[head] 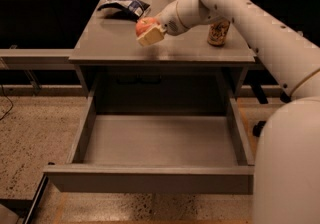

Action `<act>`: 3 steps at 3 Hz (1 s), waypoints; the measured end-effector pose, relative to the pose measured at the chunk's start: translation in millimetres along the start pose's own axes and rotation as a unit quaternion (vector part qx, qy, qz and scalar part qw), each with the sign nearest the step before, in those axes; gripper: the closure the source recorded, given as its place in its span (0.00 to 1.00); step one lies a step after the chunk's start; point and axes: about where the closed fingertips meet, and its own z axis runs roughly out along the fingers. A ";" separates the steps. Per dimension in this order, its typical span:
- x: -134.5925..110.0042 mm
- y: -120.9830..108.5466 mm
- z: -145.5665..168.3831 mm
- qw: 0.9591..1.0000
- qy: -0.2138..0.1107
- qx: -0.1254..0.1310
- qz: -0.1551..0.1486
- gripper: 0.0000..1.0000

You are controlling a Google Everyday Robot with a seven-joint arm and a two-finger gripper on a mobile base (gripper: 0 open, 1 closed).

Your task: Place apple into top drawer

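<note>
The red-orange apple (144,24) is held between the pale fingers of my gripper (148,32), just above the grey table top (115,43) near its middle. The gripper is shut on the apple and reaches in from the right on the white arm (240,8). The top drawer (150,178) is pulled wide open below the table, its flat front panel toward me and its grey inside bare. The apple is over the table, behind the drawer's opening.
A dark blue snack bag (122,4) lies at the table's back left. A gold soda can (218,32) stands at the front right, partly behind the arm. My white body (287,163) fills the lower right. Speckled floor (35,138) lies at the left.
</note>
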 end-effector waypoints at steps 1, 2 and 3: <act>13.9 37.8 -24.3 0.999 0.008 -0.035 -0.016 1.00; 33.7 79.8 -47.3 0.996 0.010 -0.082 -0.034 1.00; 73.4 125.8 -72.2 0.992 0.026 -0.117 -0.035 1.00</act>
